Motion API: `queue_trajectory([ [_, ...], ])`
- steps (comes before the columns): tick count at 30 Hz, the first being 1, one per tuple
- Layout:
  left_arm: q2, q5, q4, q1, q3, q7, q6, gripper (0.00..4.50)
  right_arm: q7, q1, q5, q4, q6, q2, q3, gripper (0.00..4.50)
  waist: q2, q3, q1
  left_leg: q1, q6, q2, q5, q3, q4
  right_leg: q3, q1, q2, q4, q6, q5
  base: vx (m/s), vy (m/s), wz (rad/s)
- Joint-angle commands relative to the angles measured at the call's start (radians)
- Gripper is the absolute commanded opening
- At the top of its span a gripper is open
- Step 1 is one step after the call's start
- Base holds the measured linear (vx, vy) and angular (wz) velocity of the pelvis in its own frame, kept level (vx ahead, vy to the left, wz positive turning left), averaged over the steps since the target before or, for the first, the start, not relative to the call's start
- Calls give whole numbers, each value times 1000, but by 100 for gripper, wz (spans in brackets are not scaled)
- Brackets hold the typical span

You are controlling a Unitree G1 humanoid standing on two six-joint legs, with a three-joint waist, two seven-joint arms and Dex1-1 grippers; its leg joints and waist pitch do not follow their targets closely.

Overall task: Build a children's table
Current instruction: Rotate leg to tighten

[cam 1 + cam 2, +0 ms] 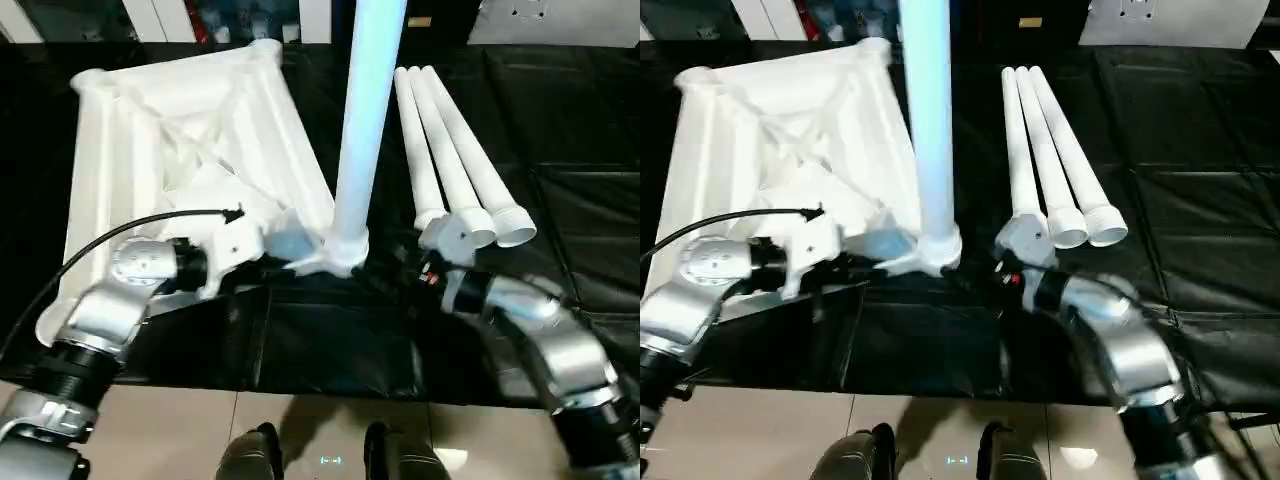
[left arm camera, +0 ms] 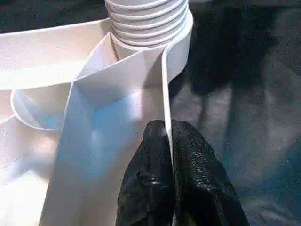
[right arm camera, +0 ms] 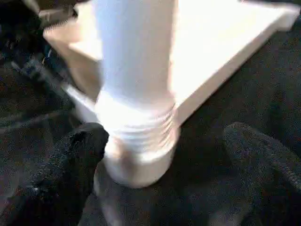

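Note:
The children's table top (image 1: 180,130) lies upside down on the black sheet, ribbed underside up. One white leg (image 1: 365,120) stands upright in the top's near right corner socket (image 1: 345,255), its threaded end (image 3: 141,132) seated there. Three more legs (image 1: 455,150) lie side by side to the right. My left gripper (image 2: 168,136) is shut on the top's thin rim wall (image 2: 165,84) just beside that socket. My right gripper (image 3: 164,155) is open at the foot of the upright leg, one finger (image 3: 70,165) close on one side and the other finger (image 3: 263,155) well apart.
The black sheet-covered work surface (image 1: 560,120) ends at a near edge (image 1: 320,395), with pale floor tiles (image 1: 180,430) and my feet below it. A black cable (image 1: 130,228) loops over my left forearm. Bare sheet lies right of the loose legs.

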Motion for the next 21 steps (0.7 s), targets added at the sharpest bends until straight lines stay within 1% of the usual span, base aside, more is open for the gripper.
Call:
queue_trajectory([
  [1,9,6,-3,23,-42,-60,-32,0,17,-2,6,-20,12,-10,5,445,-7,-106,-3,10,138,43,-20,2,-43,61,76,-78,-51,-281,29,0,0,0],
  [2,9,6,-3,23,-42,-60,-32,0,17,-2,6,-20,12,-10,5,445,-7,-107,-3,9,138,43,-19,2,-42,61,76,-77,-49,-283,34,0,0,0],
  [4,12,1,-15,27,-53,-89,-44,0,59,-19,-8,0,-3,-29,29,445,-7,-109,-2,9,140,43,-16,1,-40,60,78,-77,-48,-288,43,0,0,0],
  [5,14,1,-17,27,-58,-97,-51,0,77,-23,-11,6,-8,-34,37,445,-25,-110,-6,7,143,42,-13,4,-41,61,80,-74,-48,-286,50,0,0,0],
  [6,14,2,-17,27,-60,-99,-52,0,89,-25,-8,8,-10,-35,41,445,-19,-110,-5,6,144,41,-11,2,-39,60,80,-77,-44,-286,47,0,0,0],
  [7,14,4,-19,26,-67,-104,-55,0,128,-31,2,16,-13,-38,55,445,-18,-108,-4,5,146,40,-17,3,-39,60,79,-78,-48,-280,25,0,0,0],
  [8,12,4,-17,24,-70,-109,-60,0,146,-33,10,19,-10,-39,61,445,-17,-108,-4,8,146,42,-22,4,-38,60,76,-77,-49,-277,13,0,0,0],
  [9,12,3,-15,23,-71,-112,-63,0,157,-35,14,22,-8,-39,65,430,-15,-109,-3,10,148,44,-26,4,-38,60,74,-77,-49,-280,12,0,0,0],
  [11,11,4,-14,21,-75,-116,-68,0,158,-47,5,42,-15,-35,72,411,-18,-111,-3,10,149,46,-22,2,-38,60,74,-76,-46,-286,28,0,0,0],
  [12,8,3,-16,20,-77,-123,-70,0,152,-64,-11,72,-28,-30,80,408,-19,-112,-2,10,149,45,-22,3,-37,60,74,-77,-46,-287,29,0,0,0],
  [13,7,3,-18,20,-78,-124,-70,0,150,-70,-17,84,-33,-28,83,399,-19,-112,-3,9,143,45,-29,2,-37,58,73,-78,-46,-291,17,0,0,0],
  [14,7,2,-23,21,-82,-130,-71,0,164,-85,-17,107,-36,-22,90,385,-20,-111,-3,10,136,44,-40,3,-37,59,73,-77,-48,-290,2,0,0,0],
  [15,7,2,-23,21,-82,-130,-71,0,164,-85,-17,107,-36,-22,90,385,-19,-110,-4,10,134,44,-44,2,-37,59,73,-78,-48,-290,-6,0,0,0],
  [16,7,2,-23,21,-82,-130,-71,0,164,-85,-17,107,-36,-22,90,367,-19,-109,-2,10,129,44,-53,3,-38,59,72,-77,-50,-285,-19,0,0,0],
  [17,7,1,-24,21,-83,-131,-71,0,168,-91,-19,118,-40,-19,93,363,-19,-109,-2,11,127,46,-58,3,-38,60,71,-78,-50,-285,-22,0,0,0],
  [18,7,1,-24,21,-83,-131,-71,0,168,-91,-19,118,-40,-19,93,363,-21,-111,-2,10,127,45,-56,3,-37,60,74,-78,-49,-285,-17,0,0,0],
  [21,9,-1,-24,21,-86,-133,-72,0,178,-108,-22,144,-45,-7,96,326,-21,-112,-3,8,125,43,-52,2,-36,59,74,-78,-48,-285,-17,0,0,0],
])
